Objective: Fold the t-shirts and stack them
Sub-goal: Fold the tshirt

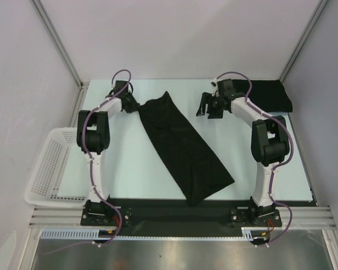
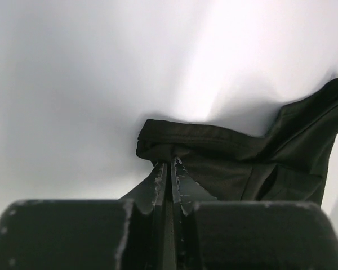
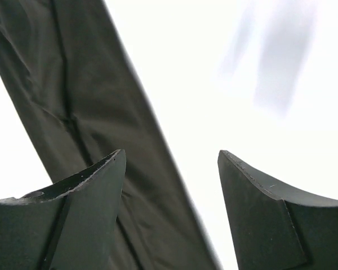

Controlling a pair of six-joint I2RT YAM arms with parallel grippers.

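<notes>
A black t-shirt, folded into a long strip, lies slanted from the far left towards the near middle of the table. My left gripper is shut on its far left corner; in the left wrist view the jaws pinch the bunched hem of the shirt. My right gripper is open and empty, hanging above the table to the right of the shirt's far end. In the right wrist view the gripper is open with the shirt below it on the left. A second black t-shirt lies folded at the far right corner.
A white mesh basket hangs off the table's left edge. White walls with metal posts stand at the back and sides. A black strip runs along the near edge between the arm bases.
</notes>
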